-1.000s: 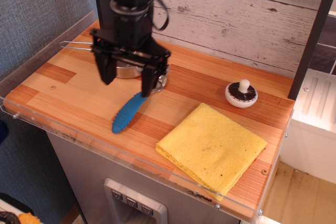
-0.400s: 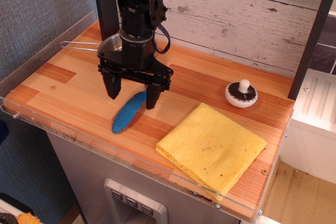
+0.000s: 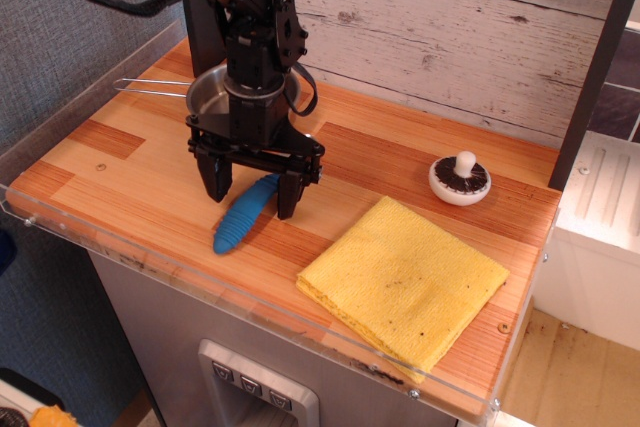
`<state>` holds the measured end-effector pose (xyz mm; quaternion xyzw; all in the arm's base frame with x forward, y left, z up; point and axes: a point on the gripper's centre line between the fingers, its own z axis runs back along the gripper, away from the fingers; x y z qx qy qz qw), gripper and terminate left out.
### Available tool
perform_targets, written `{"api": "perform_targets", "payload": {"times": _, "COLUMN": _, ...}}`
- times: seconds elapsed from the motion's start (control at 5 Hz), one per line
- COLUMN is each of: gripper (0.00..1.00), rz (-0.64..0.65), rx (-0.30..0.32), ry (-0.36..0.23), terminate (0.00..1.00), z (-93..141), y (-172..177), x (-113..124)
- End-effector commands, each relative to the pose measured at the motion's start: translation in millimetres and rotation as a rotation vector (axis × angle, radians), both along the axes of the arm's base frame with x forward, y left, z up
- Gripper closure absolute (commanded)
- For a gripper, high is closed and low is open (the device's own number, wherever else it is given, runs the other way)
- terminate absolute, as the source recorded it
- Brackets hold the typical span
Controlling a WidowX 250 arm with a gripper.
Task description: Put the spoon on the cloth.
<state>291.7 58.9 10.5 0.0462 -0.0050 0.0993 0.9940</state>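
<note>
On the wooden counter [image 3: 440, 237] I count one spoon [image 3: 243, 215] with a ribbed blue handle, one yellow cloth [image 3: 405, 282], folded square, one steel saucepan [image 3: 207, 95] with a wire handle, and one small mushroom-shaped toy [image 3: 460, 179], white with a dark striped rim. There is one robot arm, ending in one black gripper [image 3: 252, 190] with two fingers. That makes four loose things on one counter, each kind appearing a single time.
</note>
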Motion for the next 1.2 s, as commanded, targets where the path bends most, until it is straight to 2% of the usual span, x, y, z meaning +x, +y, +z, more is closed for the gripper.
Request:
{"api": "perform_targets", "payload": {"times": 0.0, "gripper": 1.00, "rz": -0.011, "rx": -0.006, "ry": -0.041, "terminate": 0.00, "z": 15, "y": 2, "x": 2}}
{"api": "perform_targets", "payload": {"times": 0.2, "gripper": 1.00, "rz": -0.049, "rx": -0.028, "ry": -0.066, "terminate": 0.00, "z": 31, "y": -8, "x": 1}}
{"api": "perform_targets", "payload": {"times": 0.4, "gripper": 1.00, "rz": -0.078, "rx": -0.050, "ry": -0.144, "terminate": 0.00, "z": 62, "y": -26, "x": -2}}
{"api": "perform_targets", "payload": {"times": 0.6, "gripper": 1.00, "rz": -0.162, "rx": -0.077, "ry": -0.201, "terminate": 0.00, "z": 93, "y": -65, "x": -8}}
{"api": "perform_targets", "payload": {"times": 0.8, "gripper": 1.00, "rz": -0.276, "rx": -0.076, "ry": -0.198, "terminate": 0.00, "z": 95, "y": -105, "x": -12}}
{"api": "perform_targets", "payload": {"times": 1.0, "gripper": 1.00, "rz": -0.361, "rx": -0.055, "ry": -0.165, "terminate": 0.00, "z": 84, "y": -134, "x": -16}}
